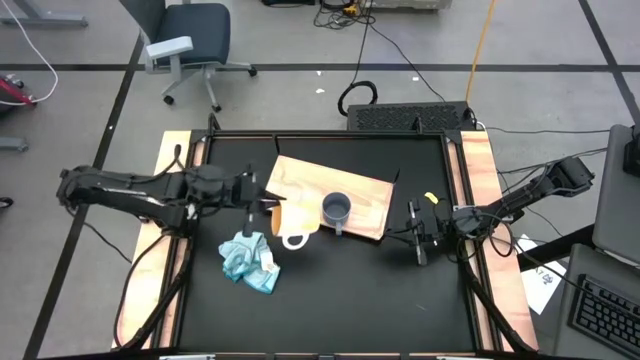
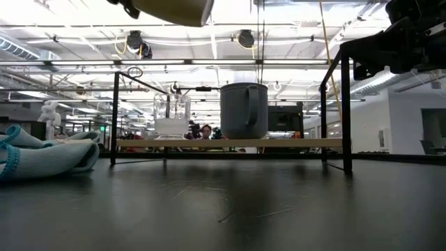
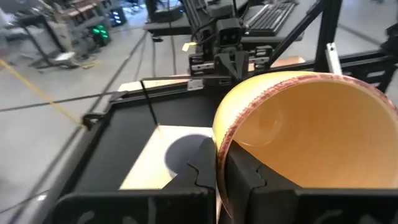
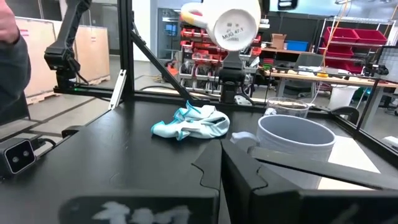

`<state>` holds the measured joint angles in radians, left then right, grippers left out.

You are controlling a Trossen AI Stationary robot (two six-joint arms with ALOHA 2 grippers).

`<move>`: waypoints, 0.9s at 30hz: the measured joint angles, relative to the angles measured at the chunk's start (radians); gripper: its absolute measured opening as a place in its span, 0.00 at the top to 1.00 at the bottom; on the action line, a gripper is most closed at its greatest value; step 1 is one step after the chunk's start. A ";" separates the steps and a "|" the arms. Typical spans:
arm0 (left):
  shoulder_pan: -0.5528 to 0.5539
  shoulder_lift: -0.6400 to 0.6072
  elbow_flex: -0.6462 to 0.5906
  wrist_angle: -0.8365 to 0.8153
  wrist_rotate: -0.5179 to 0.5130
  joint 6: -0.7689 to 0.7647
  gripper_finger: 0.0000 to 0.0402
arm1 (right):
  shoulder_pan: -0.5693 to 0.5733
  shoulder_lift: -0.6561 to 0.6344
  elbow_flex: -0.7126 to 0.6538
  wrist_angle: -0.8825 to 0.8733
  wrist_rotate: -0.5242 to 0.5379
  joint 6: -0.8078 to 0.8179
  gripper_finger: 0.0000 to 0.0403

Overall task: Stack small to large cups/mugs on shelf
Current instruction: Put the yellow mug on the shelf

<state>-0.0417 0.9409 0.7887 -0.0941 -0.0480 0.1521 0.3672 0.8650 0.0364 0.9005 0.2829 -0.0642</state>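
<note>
My left gripper [image 1: 266,207] is shut on the orange mug [image 1: 280,216] with a white handle [image 1: 294,240], held high over the shelf's near left corner. The mug lies on its side, its white bottom [image 4: 235,28] toward my right arm. The shelf [image 1: 300,180] is a light wooden board. The grey-blue mug [image 1: 337,210] stands upright on its base on the board [image 2: 230,143]. The clear glass cup [image 2: 171,115] stands on the board farther left. My right gripper [image 1: 418,248] is shut and empty, low near the board's right end. My left gripper holds the orange mug by its rim [image 3: 219,163], one finger inside the mug [image 3: 261,186] and one outside [image 3: 186,183]. The fingers come level from the table's left. The mug is lifted clear, on its side, mouth toward the gripper.
A light blue cloth [image 1: 250,258] lies crumpled on the black tabletop near the left front, below the lifted mug. A black frame [image 2: 345,104] stands around the table. Wooden side panels [image 1: 480,170] run along both edges.
</note>
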 joint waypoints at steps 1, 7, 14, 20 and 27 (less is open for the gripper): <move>0.024 0.014 0.000 0.015 0.047 -0.004 0.98 | 0.000 0.000 0.000 0.000 0.000 0.000 1.00; 0.121 0.136 0.028 0.091 0.235 -0.001 0.98 | 0.000 0.000 0.000 0.000 0.000 0.000 1.00; 0.182 0.299 0.170 0.061 0.357 0.051 0.98 | 0.000 0.000 0.000 0.000 0.000 0.000 1.00; 0.225 0.430 0.307 0.000 0.410 0.111 0.98 | 0.000 0.000 0.000 -0.007 0.000 -0.003 1.00; 0.302 0.578 0.482 -0.108 0.479 0.139 0.98 | 0.000 0.000 0.000 0.008 0.001 -0.029 1.00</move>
<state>0.2605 1.5189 1.2710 -0.2017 0.4313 0.2912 0.3672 0.8650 0.0364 0.9082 0.2837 -0.0932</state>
